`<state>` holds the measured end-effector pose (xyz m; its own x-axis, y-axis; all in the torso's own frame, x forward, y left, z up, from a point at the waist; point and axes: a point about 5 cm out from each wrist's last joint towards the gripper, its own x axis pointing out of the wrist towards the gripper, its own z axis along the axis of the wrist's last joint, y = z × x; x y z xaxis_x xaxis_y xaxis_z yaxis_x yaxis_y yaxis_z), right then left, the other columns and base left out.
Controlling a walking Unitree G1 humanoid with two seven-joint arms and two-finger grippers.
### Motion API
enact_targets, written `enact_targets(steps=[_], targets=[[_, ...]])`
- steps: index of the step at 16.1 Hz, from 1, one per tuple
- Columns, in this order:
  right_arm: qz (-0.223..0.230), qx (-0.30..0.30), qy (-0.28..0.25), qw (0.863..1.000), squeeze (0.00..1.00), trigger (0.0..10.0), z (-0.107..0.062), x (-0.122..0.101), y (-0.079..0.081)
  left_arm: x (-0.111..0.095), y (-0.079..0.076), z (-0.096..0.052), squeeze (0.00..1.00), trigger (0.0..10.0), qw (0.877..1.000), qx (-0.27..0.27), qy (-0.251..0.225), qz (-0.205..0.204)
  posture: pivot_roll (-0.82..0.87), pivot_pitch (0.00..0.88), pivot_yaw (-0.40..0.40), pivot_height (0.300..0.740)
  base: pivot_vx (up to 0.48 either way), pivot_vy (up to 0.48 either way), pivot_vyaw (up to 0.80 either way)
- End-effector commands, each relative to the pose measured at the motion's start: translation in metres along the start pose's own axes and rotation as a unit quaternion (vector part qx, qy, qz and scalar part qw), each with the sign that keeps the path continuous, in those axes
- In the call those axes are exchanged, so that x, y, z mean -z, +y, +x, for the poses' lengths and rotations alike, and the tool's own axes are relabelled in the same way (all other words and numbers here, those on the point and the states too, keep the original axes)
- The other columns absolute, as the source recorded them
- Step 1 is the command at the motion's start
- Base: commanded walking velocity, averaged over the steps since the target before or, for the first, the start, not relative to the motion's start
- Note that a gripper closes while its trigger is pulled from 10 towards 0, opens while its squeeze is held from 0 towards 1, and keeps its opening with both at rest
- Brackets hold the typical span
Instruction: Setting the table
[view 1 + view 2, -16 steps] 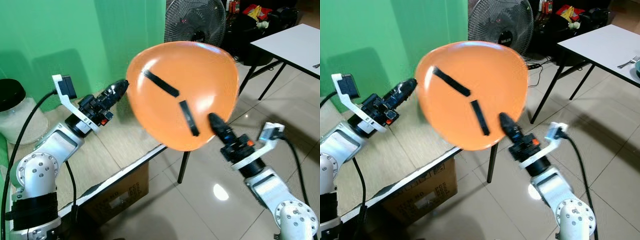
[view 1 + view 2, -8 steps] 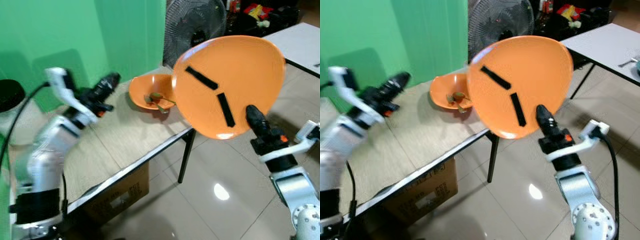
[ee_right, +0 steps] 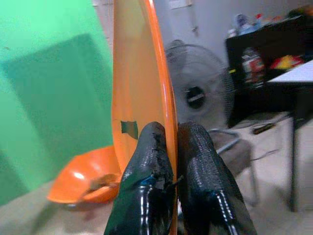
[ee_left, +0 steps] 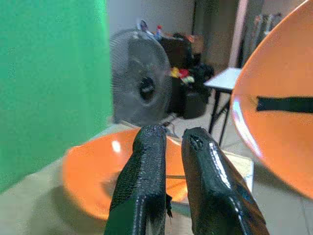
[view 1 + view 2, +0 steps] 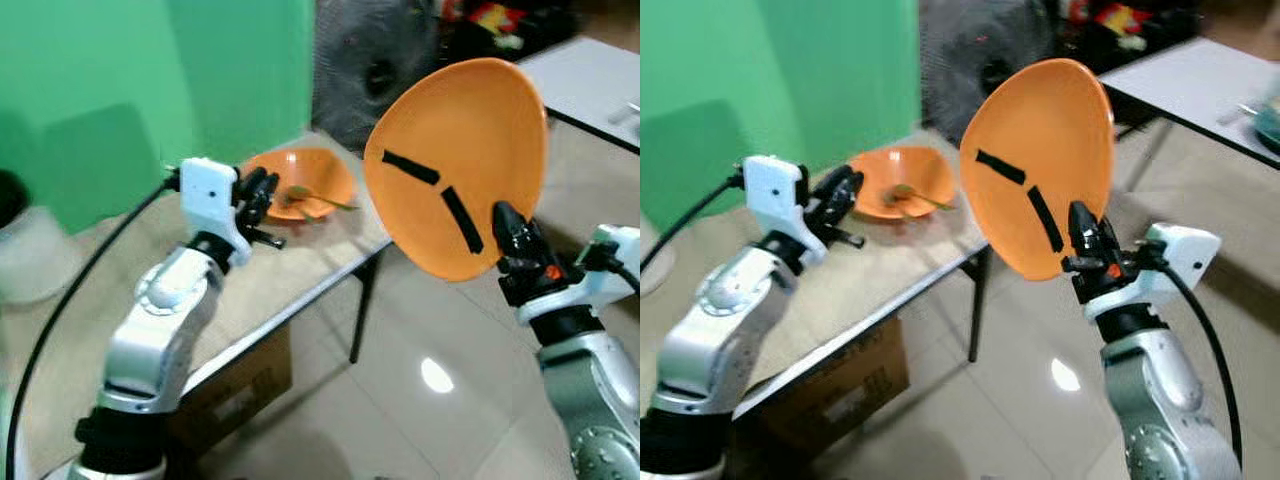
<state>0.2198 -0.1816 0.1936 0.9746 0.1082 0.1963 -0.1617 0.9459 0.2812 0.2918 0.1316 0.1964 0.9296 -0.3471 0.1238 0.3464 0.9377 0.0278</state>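
My right gripper [image 5: 503,218] is shut on the lower rim of an orange plate [image 5: 460,160], holding it upright on edge beyond the table's corner. Two black tape strips cross the face turned to me. In the right wrist view the fingers [image 3: 151,147] pinch the thin rim of the plate [image 3: 132,73]. An orange bowl [image 5: 312,178] with a piece of cutlery in it sits on the wooden table [image 5: 290,275] near the far corner. My left gripper [image 5: 262,186] hovers just beside the bowl, slightly open and holding nothing; its wrist view shows the bowl [image 4: 93,166] close behind the fingers.
A standing fan [image 5: 370,70] is behind the table's corner. A white table [image 5: 590,75] stands at the far right across tiled floor. A cardboard box [image 5: 240,390] sits under the wooden table. A pale container [image 5: 25,255] stands at the table's left.
The right gripper has swung the plate to the right and turned it more edge-on, uncovering the bowl. The left arm has bent in, bringing its gripper next to the bowl.
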Motion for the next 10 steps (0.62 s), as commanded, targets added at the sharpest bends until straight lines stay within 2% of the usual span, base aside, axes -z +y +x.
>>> enact_targets(steps=[1, 3, 8, 10], targets=[[-0.030, 0.023, -0.036, 0.999, 0.00, 10.0, -0.002, -0.009, -0.001, 0.003, -0.001, -0.001, 0.00, 10.0, 1.000, -0.018, 0.001, 0.012, -0.16, 0.000, -0.003, 0.740, 0.000, 0.000, -0.80], [-0.045, 0.068, -0.039, 0.996, 0.00, 10.0, -0.002, -0.008, -0.010, 0.005, 0.005, -0.003, 0.00, 10.0, 0.999, -0.040, 0.000, 0.018, -0.16, 0.000, -0.013, 0.740, 0.000, 0.000, -0.80], [-0.100, 0.107, -0.018, 0.989, 0.00, 10.0, -0.003, 0.000, -0.020, 0.008, 0.016, -0.006, 0.00, 10.0, 0.998, -0.053, 0.002, 0.035, -0.16, 0.000, -0.017, 0.740, 0.000, 0.000, -0.80], [-0.083, 0.106, 0.008, 0.991, 0.00, 10.0, -0.004, 0.011, -0.021, 0.010, 0.023, -0.008, 0.00, 10.0, 0.997, -0.056, 0.008, 0.046, -0.16, 0.000, -0.016, 0.740, 0.000, 0.000, 0.00]])
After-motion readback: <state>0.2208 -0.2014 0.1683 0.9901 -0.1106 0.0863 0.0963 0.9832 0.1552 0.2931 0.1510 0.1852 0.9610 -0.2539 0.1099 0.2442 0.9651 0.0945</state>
